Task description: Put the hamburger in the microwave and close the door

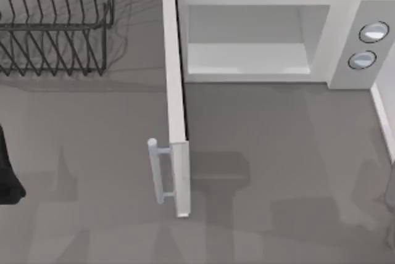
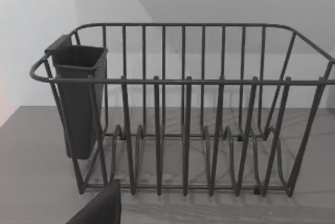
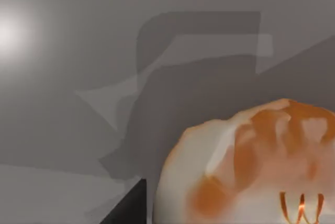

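though blotched orange, cream-white hamburger point(image 3: 251, 171)

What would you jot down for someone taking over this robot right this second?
Left arm: parked at the table's left edge, facing the black wire rack.
Right claw: the hamburger looms right up against its wrist camera; whether it's gripped can't be told.
Microwave: at the table's back, cavity empty, door swung wide open toward the front.
Done: door open.
Left: put the hamburger inside, close the door.
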You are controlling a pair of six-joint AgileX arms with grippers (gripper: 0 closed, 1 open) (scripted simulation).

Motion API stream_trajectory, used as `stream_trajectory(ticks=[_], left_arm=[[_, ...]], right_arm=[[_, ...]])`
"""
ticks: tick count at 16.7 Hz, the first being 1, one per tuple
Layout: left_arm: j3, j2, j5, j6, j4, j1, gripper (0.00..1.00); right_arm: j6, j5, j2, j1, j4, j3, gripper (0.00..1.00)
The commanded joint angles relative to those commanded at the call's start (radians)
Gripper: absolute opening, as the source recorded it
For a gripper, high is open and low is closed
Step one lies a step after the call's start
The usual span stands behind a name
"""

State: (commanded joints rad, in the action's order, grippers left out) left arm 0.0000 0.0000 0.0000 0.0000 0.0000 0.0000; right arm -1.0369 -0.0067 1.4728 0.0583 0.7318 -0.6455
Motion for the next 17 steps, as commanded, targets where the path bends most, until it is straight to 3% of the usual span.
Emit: stream_trajectory(ticks=[9,17], left_arm=[[0.0,0.0,0.0,0.0,0.0,0.0,1.0],[0.0,0.0,0.0,0.0,0.0,0.0,1.0]], right_arm=[[-0.006,0.0,-0.149,-0.003,0.408,-0.245,0.0],[0.02,0.011,-0.136,0.007,0.394,-0.267,0.0]])
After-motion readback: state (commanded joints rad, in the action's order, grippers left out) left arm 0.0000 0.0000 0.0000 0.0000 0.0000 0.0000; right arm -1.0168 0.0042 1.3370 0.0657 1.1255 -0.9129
